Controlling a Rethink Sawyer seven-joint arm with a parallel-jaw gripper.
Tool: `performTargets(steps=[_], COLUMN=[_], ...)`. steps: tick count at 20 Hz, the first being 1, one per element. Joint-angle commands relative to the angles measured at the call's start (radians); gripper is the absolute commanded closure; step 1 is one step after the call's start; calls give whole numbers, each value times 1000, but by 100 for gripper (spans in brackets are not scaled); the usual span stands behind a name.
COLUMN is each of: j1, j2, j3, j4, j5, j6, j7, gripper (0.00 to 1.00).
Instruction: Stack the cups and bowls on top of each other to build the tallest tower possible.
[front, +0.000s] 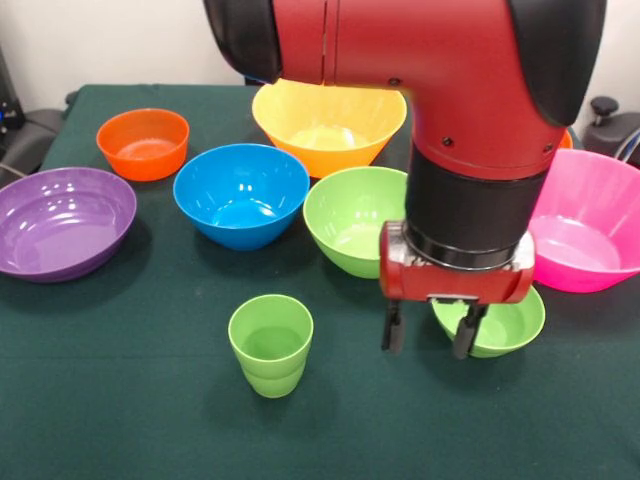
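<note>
I am reading the worktop (120, 420) from left to right in the front view. At the far left the purple bowl (62, 222) is sitting upright near the edge, and behind it the orange bowl (143, 143) is standing alone. Next the blue bowl (241, 194) is lying just in front of the yellow bowl (328, 125), with the light green bowl (352, 218) beside it to the right. In front of these, well apart from any bowl, the green cup (270, 345) is standing upright with its mouth up, and nothing is stacked on anything yet. Right of the cup my end effector (430, 337) is hanging with its fingers pointing straight down, parted fully and holding nothing. It is hovering just at the left rim of the small green bowl (495, 325), which the wrist is partly hiding, so I cannot tell whether a finger is touching that rim. The relation I am steering by is this: the cup is lying to the left of the end effector and a little nearer the camera, its long axis vertical, with bare cloth between them. The small bowl is the closer piece. At the far right the pink bowl (588, 218) is sitting behind the small bowl, and I judge it is crowding any approach from that side. I am seeing no blue cup here.
</note>
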Motion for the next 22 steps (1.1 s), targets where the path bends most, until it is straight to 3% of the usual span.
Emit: performTargets(steps=[1,14,19,22], j1=[-25,-60,-97,-106], j2=[7,-101,-145,-157], j3=[89,121,162,180], j4=[182,447,576,598], j5=[-82,-65,-72,-78], j6=[-85,-160,-249,-259], j7=[-309,-244,-233,-220], gripper=[0,0,0,0])
